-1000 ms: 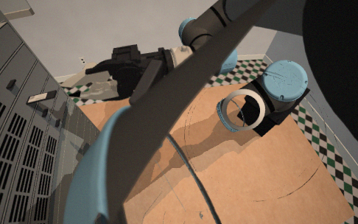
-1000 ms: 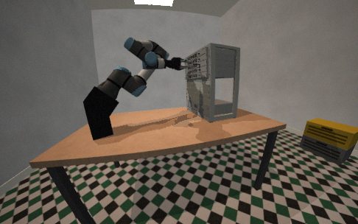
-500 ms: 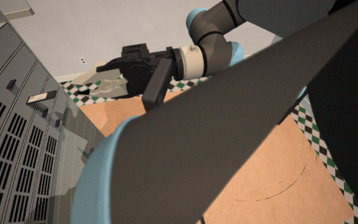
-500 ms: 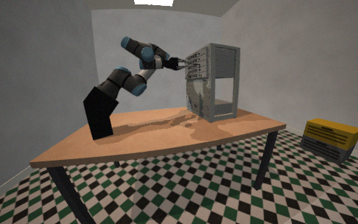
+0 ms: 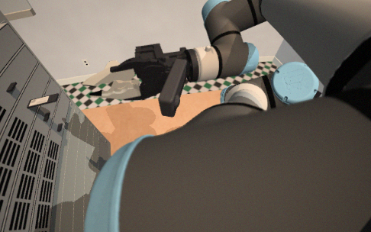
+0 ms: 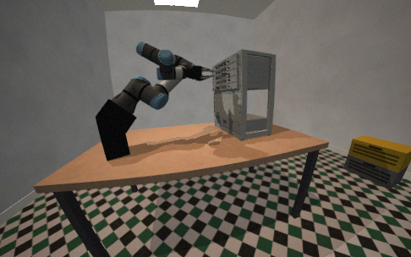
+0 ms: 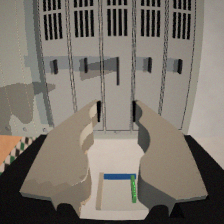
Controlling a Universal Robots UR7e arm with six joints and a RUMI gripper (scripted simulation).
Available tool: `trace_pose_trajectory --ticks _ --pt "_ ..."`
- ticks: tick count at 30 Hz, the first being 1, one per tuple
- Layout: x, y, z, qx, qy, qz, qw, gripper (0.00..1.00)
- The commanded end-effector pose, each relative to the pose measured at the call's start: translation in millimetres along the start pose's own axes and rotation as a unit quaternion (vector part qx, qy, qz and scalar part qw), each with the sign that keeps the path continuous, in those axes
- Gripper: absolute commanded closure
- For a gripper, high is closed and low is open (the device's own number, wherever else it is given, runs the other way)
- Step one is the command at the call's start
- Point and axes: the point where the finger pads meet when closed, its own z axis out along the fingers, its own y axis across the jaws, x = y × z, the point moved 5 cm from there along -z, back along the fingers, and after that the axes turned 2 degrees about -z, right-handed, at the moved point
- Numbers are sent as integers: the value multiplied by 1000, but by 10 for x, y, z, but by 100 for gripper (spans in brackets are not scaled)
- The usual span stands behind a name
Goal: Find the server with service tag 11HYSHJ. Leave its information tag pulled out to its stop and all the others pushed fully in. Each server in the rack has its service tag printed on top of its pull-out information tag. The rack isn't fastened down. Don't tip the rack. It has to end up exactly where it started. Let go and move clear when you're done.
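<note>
no readable text or numbers, print on the pulled-out information tag too small to read

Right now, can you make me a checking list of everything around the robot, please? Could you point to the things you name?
Surface: wooden table [image 5: 126, 118] [image 6: 161, 162] [image 7: 6, 149], shadows across it.
Job's things: rack [image 5: 72, 183] [image 6: 272, 84] [image 7: 17, 50] stands upright; one tag [image 5: 43, 101] [image 7: 118, 72] sticks out, its writing too small to read.
Clutter: nothing seen.
Grippers: fingers [image 5: 91, 88] [image 6: 211, 73] apart, nothing between them, in front of the rack.
Cables: nothing seen.
Surroundings: checkered floor [image 5: 191, 89] [image 6: 190, 211] [image 7: 15, 156], grey walls [image 5: 107, 30] [image 6: 178, 38] [image 7: 212, 100], yellow-and-grey box [image 6: 382, 153].
</note>
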Motion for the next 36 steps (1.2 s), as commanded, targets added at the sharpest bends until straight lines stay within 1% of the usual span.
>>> trace_pose_trajectory --ticks 1,18,36 --pt "1 15 -62 4 -1 0 1000 85" --pt "1 33 -181 1 -1 0 1000 85" --pt "-4 27 -237 3 -1 0 1000 85"
